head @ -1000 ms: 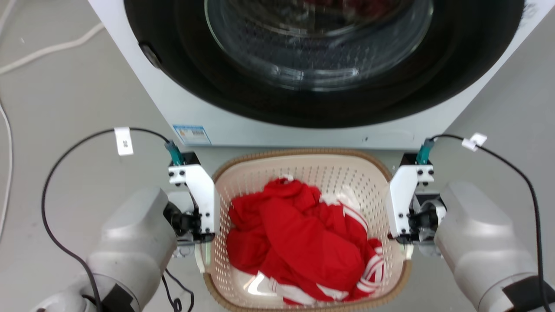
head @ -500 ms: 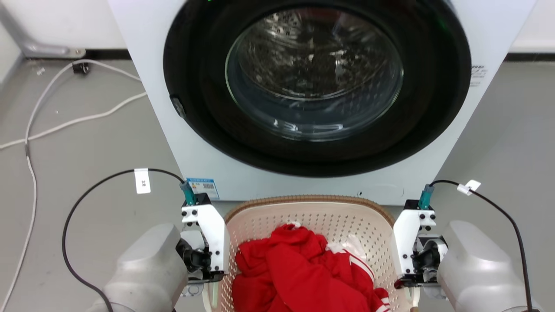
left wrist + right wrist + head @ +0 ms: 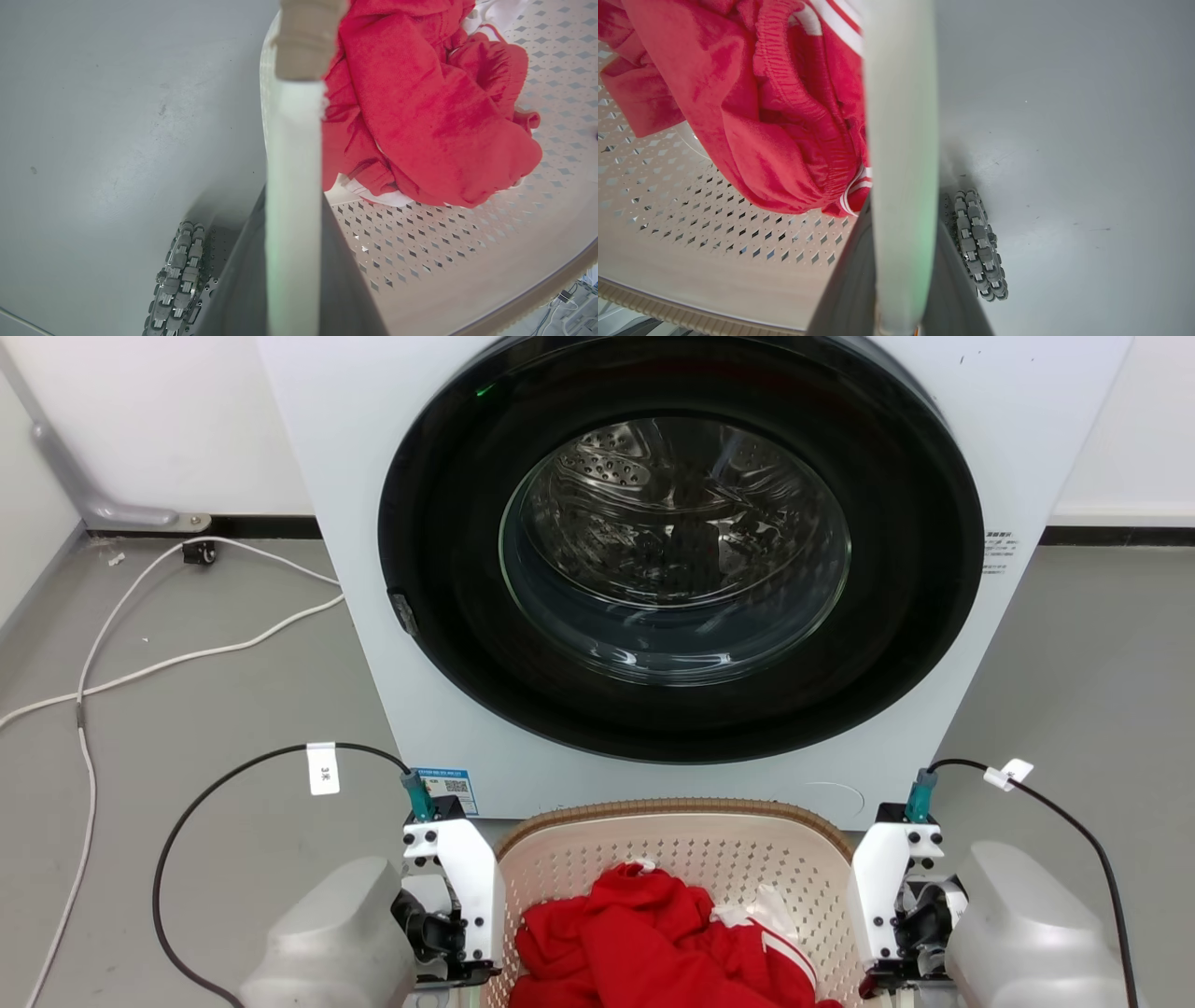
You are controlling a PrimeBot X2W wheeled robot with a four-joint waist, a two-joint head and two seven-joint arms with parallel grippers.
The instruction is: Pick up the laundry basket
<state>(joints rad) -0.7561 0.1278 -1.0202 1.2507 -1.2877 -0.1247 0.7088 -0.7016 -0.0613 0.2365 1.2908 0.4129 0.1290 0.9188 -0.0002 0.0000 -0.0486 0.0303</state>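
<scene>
Laundry basket point(image 3: 686, 809) sits directly in front of the washing machine point(image 3: 364, 476), below its round glass door point(image 3: 674, 546), with the brown woven-look rim close to the machine's lower front panel. A crumpled red garment with white stripes point(image 3: 644, 933) lies inside against the perforated cream wall. I cannot tell whether the basket's base touches the grey floor point(image 3: 187, 756).

The left gripper point(image 3: 294, 196) stands at the basket's left side as seen facing the washing machine. Its two dark fingers point(image 3: 243, 280) are drawn in narrow on the white side handle point(image 3: 292, 154), one on each face. The red garment point(image 3: 420, 116) and the basket wall point(image 3: 444, 242) lie just beyond.

The right gripper point(image 3: 903, 214) stands at the opposite side and is likewise clamped narrow on the other white handle point(image 3: 901, 116), with the basket's wall point(image 3: 691, 224) and the garment point(image 3: 761, 116) beside it.

A roller-studded wheel point(image 3: 180, 275) rests on the floor by the left gripper, and another point(image 3: 978, 242) by the right. White cables point(image 3: 187, 658) trail across the floor to the left of the washing machine.
</scene>
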